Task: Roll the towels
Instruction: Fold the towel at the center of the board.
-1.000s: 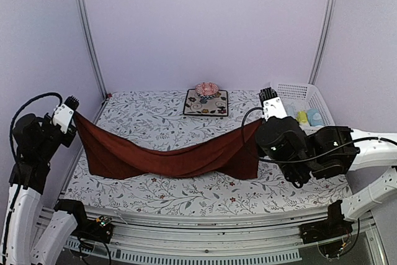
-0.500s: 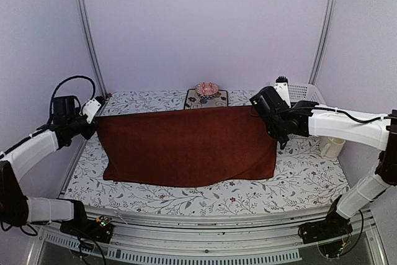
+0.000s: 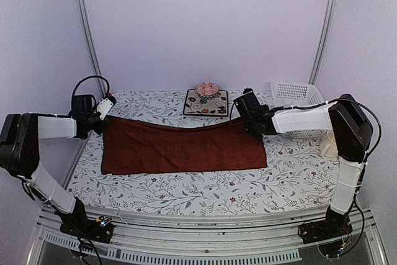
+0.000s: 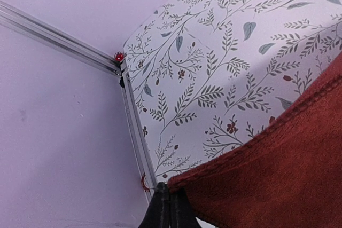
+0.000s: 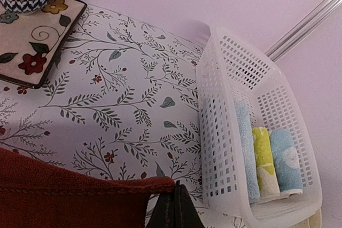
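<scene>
The red towel [image 3: 183, 147] lies spread wide on the cloth [image 3: 186, 187] on the near side of the mat [image 3: 206, 102]. It reaches well past the mat to both left and right, and its near edge is flat and fairly straight. Its far edge dips toward the near side in front of the mat's middle and rises to each far corner. The left gripper [image 3: 106, 118] is well left of the mat, its 2 fingers pressed together on the towel's far left corner. The left wrist view shows the dark tips closed with the hemmed corner pinched between them, above the leaf-print cloth. The right gripper [image 3: 253, 125] is just right of the mat and a little nearer than it, its fingers likewise clamped tight on the far right corner. The right wrist view shows the stitched hem running into the closed tips. A bowl [image 3: 207, 89] with a red-and-white pattern stands at the mat's far edge. A white perforated basket [image 3: 298, 94] sits right of the mat, near the far right corner of the cloth. Inside it 3 small towels lie side by side: a pale blue towel [image 5: 247, 148] closest to the mat, a yellow towel [image 5: 263, 158] next, and a light blue dotted towel [image 5: 284, 158] farthest from the mat.
</scene>
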### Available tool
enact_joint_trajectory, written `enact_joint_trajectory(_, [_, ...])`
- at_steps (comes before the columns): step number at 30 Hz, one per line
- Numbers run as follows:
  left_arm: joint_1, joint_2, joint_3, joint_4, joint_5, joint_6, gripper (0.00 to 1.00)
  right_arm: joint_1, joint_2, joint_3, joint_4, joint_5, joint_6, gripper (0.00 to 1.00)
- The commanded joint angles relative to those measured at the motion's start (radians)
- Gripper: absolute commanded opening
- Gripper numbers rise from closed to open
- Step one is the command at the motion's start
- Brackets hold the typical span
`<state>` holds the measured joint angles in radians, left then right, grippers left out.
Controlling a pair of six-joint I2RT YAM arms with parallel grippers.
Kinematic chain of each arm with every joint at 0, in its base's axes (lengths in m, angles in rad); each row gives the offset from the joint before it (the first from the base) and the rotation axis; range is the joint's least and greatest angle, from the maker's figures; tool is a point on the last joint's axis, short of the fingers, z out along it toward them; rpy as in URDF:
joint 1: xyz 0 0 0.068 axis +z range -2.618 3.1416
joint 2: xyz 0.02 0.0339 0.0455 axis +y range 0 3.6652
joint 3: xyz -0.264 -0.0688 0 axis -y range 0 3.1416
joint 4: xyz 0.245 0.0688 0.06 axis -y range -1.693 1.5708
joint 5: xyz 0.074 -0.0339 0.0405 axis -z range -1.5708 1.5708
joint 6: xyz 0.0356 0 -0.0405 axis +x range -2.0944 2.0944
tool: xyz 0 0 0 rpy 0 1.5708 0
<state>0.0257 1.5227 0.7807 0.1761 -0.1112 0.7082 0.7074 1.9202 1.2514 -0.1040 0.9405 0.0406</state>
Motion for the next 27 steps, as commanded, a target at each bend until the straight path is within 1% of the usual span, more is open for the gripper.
enact_joint_trajectory(1, [-0.016, 0.039, 0.018, 0.134, -0.041, 0.018, 0.0, -0.044, 0.009, 0.045, 0.076, -0.04, -0.066, 0.02])
enact_joint_trajectory(6, [-0.013, 0.045, -0.016, 0.2, -0.055, 0.065, 0.0, -0.098, -0.009, 0.038, 0.086, -0.14, -0.094, 0.02])
enact_joint_trajectory(10, [-0.007, 0.047, -0.038, 0.211, -0.039, 0.094, 0.0, -0.122, -0.038, 0.008, 0.126, -0.199, -0.127, 0.02])
enact_joint_trajectory(18, [0.015, 0.043, -0.083, 0.227, 0.091, 0.182, 0.0, -0.158, -0.114, -0.064, 0.112, -0.423, -0.157, 0.02])
enact_joint_trajectory(22, [0.021, 0.032, -0.104, 0.229, 0.13, 0.206, 0.0, -0.158, -0.14, -0.076, 0.089, -0.465, -0.152, 0.02])
enact_joint_trajectory(27, [0.031, -0.024, -0.145, 0.214, 0.173, 0.203, 0.0, -0.158, -0.193, -0.106, 0.058, -0.49, -0.107, 0.02])
